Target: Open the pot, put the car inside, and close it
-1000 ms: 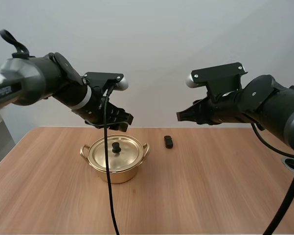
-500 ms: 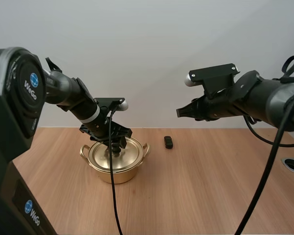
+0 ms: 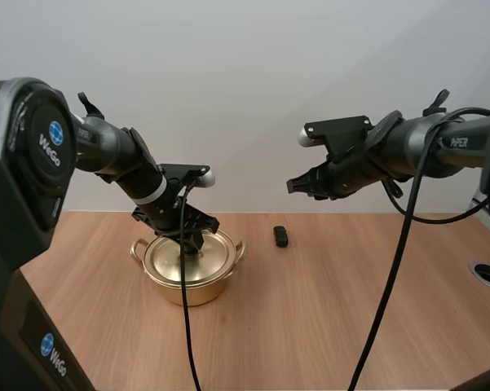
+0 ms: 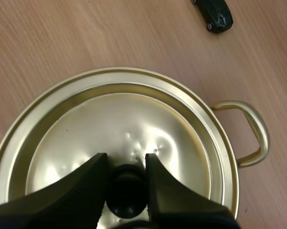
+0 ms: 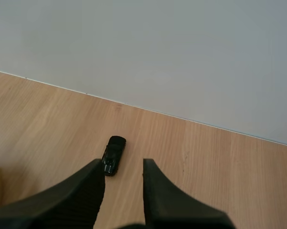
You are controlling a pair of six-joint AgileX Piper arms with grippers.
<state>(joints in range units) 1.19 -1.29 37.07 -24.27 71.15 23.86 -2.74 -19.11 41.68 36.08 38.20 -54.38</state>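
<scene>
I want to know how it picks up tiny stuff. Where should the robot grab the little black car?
Probably across its two long sides, coming straight down from above. The car lies flat on the table, long and narrow, with bare wood around it, so open fingers can straddle its slim body. The right gripper hangs open near it.

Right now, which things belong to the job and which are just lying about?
Belongs: pot; lid; knob, pinched by left gripper; black car; right gripper, fingers open.
Just there: wooden table, as support.
</scene>
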